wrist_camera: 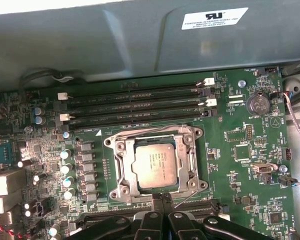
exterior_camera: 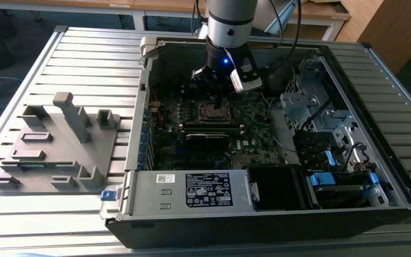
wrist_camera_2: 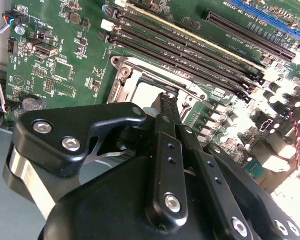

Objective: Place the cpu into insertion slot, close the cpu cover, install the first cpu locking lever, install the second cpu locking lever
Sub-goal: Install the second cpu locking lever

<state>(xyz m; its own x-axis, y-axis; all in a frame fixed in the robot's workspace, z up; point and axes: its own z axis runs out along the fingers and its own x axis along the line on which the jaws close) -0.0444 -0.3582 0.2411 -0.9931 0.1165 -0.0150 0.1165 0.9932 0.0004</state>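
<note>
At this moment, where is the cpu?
In the first wrist view the cpu lies flat in the insertion slot on the green board, framed by the cpu cover, beside the long memory slots.

Ribbed grey metal table (exterior_camera: 84, 59), wooden desks (exterior_camera: 155, 6) and cabinet (exterior_camera: 395, 27) behind, bluish floor

surface: slatted metal table (exterior_camera: 84, 48) — on it: open computer case (exterior_camera: 263, 214) | grey fixture block (exterior_camera: 55, 150)

gripper (exterior_camera: 222, 98) over insertion slot (exterior_camera: 213, 112), open computer case (exterior_camera: 263, 214)
</note>
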